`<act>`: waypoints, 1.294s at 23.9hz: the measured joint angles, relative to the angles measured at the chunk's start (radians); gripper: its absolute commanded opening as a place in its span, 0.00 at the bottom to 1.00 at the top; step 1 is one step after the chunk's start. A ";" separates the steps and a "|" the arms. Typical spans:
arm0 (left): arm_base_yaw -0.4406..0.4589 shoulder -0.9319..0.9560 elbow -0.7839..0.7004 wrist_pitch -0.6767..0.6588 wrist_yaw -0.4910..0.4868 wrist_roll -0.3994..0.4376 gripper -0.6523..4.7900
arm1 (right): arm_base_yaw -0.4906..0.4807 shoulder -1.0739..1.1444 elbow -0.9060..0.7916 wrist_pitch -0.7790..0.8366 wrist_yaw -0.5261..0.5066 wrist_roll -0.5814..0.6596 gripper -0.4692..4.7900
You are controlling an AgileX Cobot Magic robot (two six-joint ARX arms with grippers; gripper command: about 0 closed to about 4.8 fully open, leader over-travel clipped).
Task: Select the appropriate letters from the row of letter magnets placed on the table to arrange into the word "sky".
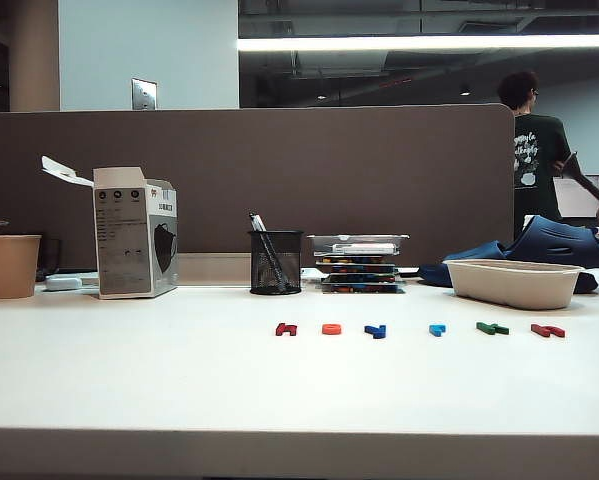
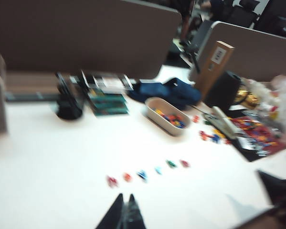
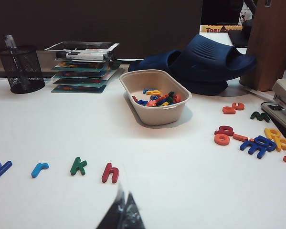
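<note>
On the table (image 1: 129, 380), six-magnet row (image 1: 419, 329), both pincers (image 2: 123, 210) (image 3: 121, 212) closed, apart

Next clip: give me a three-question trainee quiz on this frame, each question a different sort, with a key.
1. True or false: the green letter lies between the light blue letter and a red letter.
2. How many magnets form the row on the table?
3. The beige tray holds: A) pens B) loose letters C) nothing.

Key: 1 true. 2 six. 3 B.

Neither the left gripper nor the right gripper holds a letter; both are shut.
</note>
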 measured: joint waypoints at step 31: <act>-0.873 0.607 0.304 -0.191 -0.654 -0.568 0.11 | 0.000 0.000 0.000 -0.057 0.000 0.000 0.07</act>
